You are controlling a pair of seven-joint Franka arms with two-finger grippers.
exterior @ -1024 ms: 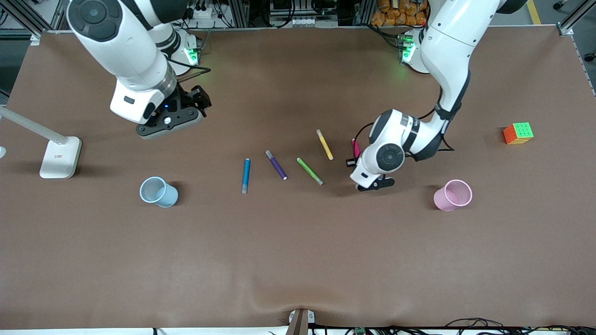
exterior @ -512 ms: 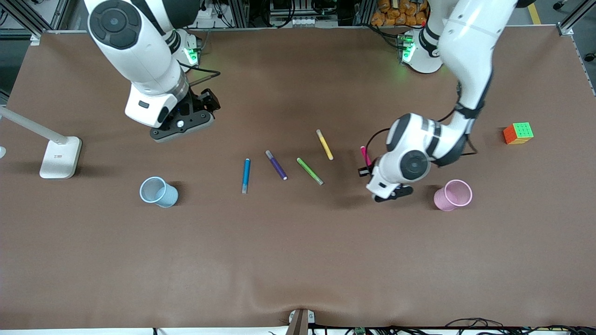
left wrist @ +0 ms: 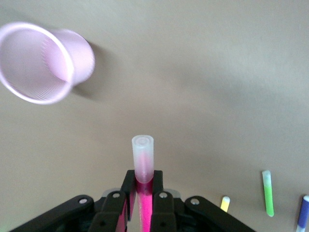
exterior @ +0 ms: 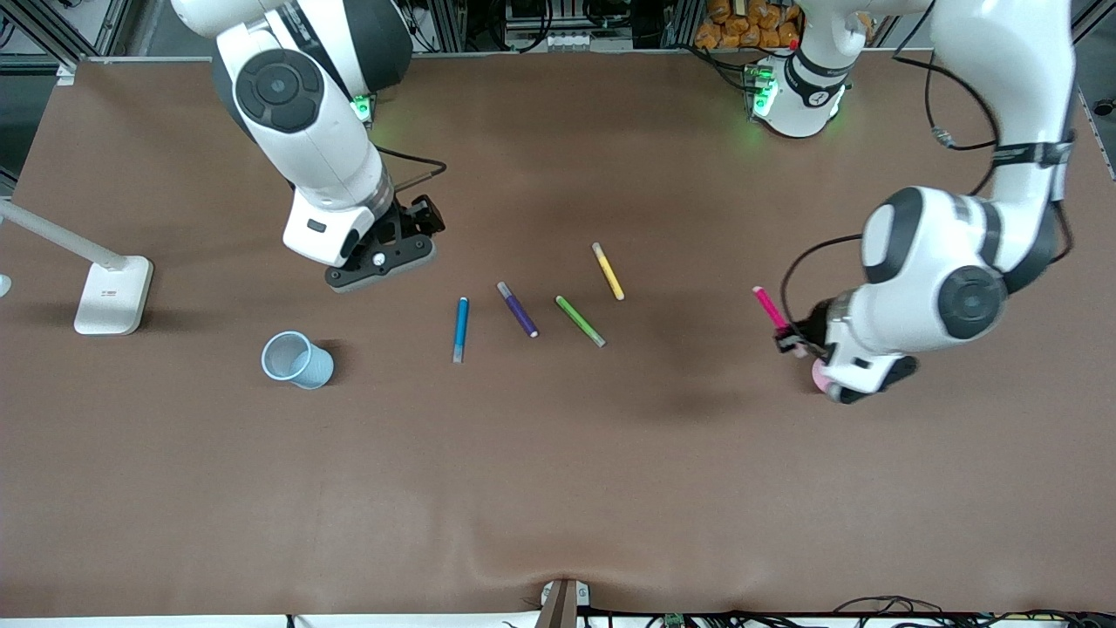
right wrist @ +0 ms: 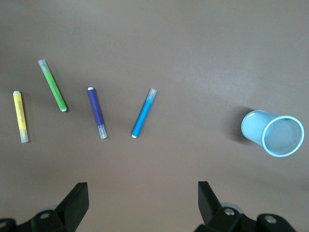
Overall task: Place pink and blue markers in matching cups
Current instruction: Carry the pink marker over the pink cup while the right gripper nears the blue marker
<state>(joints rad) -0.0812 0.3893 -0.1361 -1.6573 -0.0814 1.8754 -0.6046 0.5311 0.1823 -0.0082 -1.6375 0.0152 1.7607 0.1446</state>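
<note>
The pink cup point(exterior: 819, 373) is almost wholly hidden in the front view under the left arm's wrist, with only a sliver of its side showing; the left wrist view shows it whole point(left wrist: 41, 63), upright on the desk point(exterior: 558, 488), though blurred. The left gripper point(exterior: 789, 338) hangs over the desk just beside that cup, clamped on the pink marker point(exterior: 771, 308), whose pale cap point(left wrist: 143, 155) sticks out past the fingers while the rest of the barrel is cut off between them.

The blue cup point(exterior: 297, 359) stands toward the right arm's end, near the front camera. A little farther back lie four markers in a loose row, none touching: the blue marker point(exterior: 460, 328), a purple marker point(exterior: 517, 309), a green marker point(exterior: 580, 320) and, farthest, a yellow marker point(exterior: 608, 271). The right gripper point(right wrist: 142, 205) hovers with its fingers spread wide and holding nothing, over bare desk behind the blue cup and the blue marker.

The desk is covered in a plain brown mat that buckles slightly at its near edge. A white lamp base point(exterior: 112, 296) sits at the right arm's end, its stem cut off by the frame. Aluminium framing and cables crowd the room by the arm bases.
</note>
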